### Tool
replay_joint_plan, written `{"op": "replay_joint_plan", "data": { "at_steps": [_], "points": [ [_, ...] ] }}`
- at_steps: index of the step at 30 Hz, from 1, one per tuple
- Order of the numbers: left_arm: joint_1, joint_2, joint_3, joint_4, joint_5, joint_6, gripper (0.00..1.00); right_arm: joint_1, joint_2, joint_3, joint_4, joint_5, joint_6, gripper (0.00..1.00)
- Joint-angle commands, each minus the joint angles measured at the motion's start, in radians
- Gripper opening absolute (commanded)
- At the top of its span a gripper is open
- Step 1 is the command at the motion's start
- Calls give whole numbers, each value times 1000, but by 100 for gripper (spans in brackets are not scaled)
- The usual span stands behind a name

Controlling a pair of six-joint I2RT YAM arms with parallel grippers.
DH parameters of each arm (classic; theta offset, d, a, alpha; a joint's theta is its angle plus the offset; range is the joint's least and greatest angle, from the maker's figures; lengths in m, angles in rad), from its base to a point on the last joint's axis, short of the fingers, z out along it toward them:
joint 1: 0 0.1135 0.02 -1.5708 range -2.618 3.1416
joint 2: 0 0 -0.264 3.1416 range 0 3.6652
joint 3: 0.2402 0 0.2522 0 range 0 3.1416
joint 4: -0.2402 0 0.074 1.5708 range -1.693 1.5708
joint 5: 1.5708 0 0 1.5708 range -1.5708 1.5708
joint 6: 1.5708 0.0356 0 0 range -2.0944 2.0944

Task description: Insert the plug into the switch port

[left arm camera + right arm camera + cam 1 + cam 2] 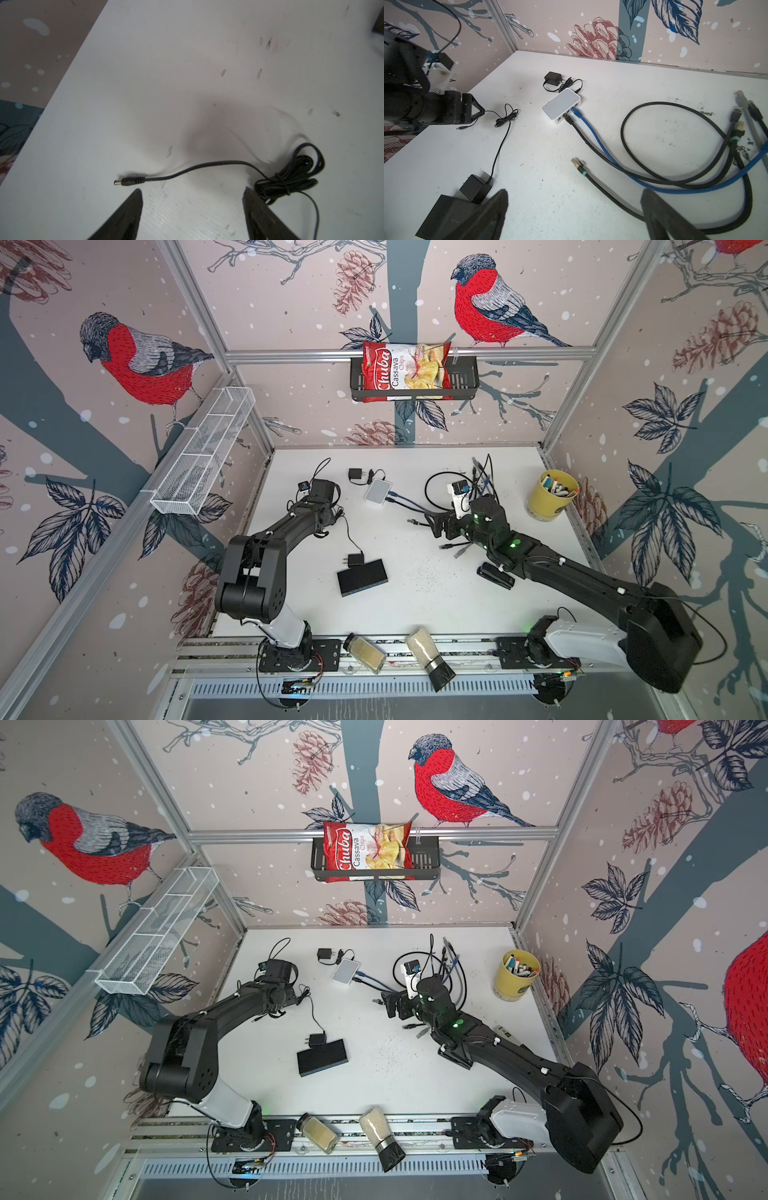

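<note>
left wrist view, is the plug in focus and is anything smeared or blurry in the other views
Left wrist view: plug sharp, its cable shows faint ghost streaks, left gripper fingers blurred. Right wrist view: right gripper fingers out of focus, white switch crisp. Both top views: even light, no glare.

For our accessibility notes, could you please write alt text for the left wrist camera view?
A black barrel plug lies on the white table just ahead of the left gripper, whose jaws stand apart and hold nothing. Its thin cable curves away to a tied bundle beside one jaw.
</note>
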Motion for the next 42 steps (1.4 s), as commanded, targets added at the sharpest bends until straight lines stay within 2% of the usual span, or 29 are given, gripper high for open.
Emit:
{"op": "replay_joint_plan", "data": {
  "at_steps": [1, 8, 17, 23, 25, 27, 33, 42],
  "points": [
    [1, 46, 24, -61, -15, 75, 76, 0, 1, 4, 22, -6, -26, 100],
    [4, 109, 82, -89, -59, 111, 75, 0, 19, 12, 24, -8, -28, 99],
    [20, 154, 92, -28, -51, 160, 58, 0, 25, 18, 20, -18, -20, 99],
    [27, 183, 114, -1, -12, 184, 28, 0, 25, 18, 21, -24, -17, 99],
    [27, 197, 127, -1, -7, 188, 22, 0, 25, 16, 21, -23, -15, 99],
    [27, 211, 138, -8, -12, 189, 21, 0, 25, 14, 19, -20, -16, 99],
    [27, 231, 153, 0, 32, 194, 0, 0, 25, 9, 17, -15, -12, 99],
    [8, 211, 144, 54, 190, 189, 0, 2, 52, 13, 13, -14, -4, 99]
  ]
}}
